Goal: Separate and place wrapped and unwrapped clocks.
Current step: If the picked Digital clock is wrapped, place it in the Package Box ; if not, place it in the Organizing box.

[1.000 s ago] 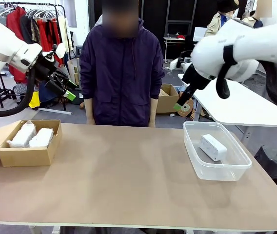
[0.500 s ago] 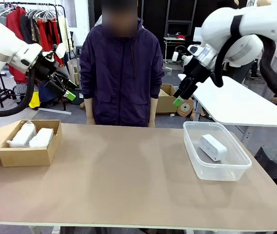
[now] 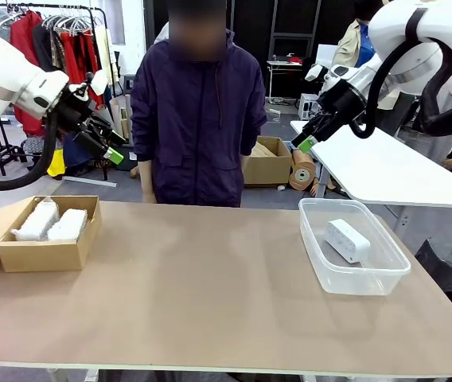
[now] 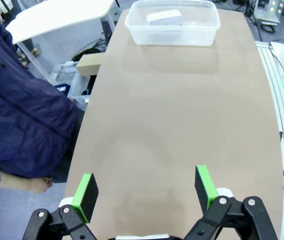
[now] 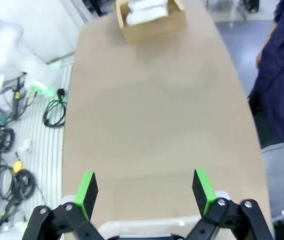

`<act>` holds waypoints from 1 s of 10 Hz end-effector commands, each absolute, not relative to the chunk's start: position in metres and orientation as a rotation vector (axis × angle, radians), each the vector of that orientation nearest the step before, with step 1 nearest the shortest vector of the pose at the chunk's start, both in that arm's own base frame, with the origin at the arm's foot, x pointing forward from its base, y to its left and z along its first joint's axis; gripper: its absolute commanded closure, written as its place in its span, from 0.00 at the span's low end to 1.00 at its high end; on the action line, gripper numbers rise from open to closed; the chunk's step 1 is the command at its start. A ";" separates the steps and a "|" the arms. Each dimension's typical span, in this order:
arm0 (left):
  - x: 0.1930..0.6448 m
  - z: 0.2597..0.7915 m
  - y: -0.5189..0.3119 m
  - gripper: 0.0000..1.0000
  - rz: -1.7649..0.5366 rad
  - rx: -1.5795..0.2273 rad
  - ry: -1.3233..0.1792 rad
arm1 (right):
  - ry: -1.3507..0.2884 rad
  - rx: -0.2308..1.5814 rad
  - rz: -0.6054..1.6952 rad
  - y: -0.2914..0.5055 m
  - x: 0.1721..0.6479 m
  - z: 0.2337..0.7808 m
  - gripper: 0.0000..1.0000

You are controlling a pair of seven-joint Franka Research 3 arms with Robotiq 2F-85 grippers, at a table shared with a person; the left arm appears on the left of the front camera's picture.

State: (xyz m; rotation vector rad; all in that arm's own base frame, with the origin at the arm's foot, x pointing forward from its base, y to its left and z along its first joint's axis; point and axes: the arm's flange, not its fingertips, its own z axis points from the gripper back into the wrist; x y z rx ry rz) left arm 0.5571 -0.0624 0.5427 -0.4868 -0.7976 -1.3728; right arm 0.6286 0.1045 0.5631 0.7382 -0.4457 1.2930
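Two bubble-wrapped clocks (image 3: pixel 51 224) lie side by side in the brown cardboard box (image 3: pixel 41 253) at the table's left; the right wrist view shows them (image 5: pixel 145 11) far off in that box (image 5: pixel 154 26). The bare white clock (image 3: pixel 348 239) lies in the clear plastic tub (image 3: pixel 353 278) at the right, also seen in the left wrist view as the clock (image 4: pixel 165 18) in the tub (image 4: pixel 172 34). My left gripper (image 3: pixel 108 147) hangs open high above the box, empty (image 4: pixel 147 185). My right gripper (image 3: pixel 305 144) is raised open above the tub's far side, empty (image 5: pixel 144 187).
A person in a dark jacket (image 3: pixel 198 119) stands at the far edge, hands down by the table. A white table (image 3: pixel 393 171) stands at the right rear, a black stool (image 3: pixel 449 267) beside my table. The brown tabletop (image 3: pixel 202 278) lies bare between box and tub.
My right arm has risen and turned, lifting its gripper higher above the tub. The left arm and the clocks have not moved; the person has drawn back one arm.
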 end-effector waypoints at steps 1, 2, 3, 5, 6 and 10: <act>0.556 0.542 -0.061 0.00 -1.386 -0.481 -0.802 | -0.606 0.702 1.278 0.107 0.621 0.567 0.00; 0.556 0.542 -0.061 0.00 -1.386 -0.481 -0.802 | -0.621 0.717 1.328 0.102 0.613 0.567 0.00; 0.556 0.542 -0.061 0.00 -1.386 -0.481 -0.802 | -0.635 0.724 1.339 0.095 0.610 0.562 0.00; 0.556 0.542 -0.061 0.00 -1.386 -0.481 -0.802 | -0.656 0.674 1.343 0.084 0.601 0.554 0.00; 0.556 0.542 -0.061 0.00 -1.386 -0.481 -0.802 | -0.670 0.648 1.364 0.081 0.594 0.549 0.00; 0.556 0.542 -0.061 0.00 -1.386 -0.481 -0.802 | -0.690 0.585 1.218 0.079 0.590 0.540 0.00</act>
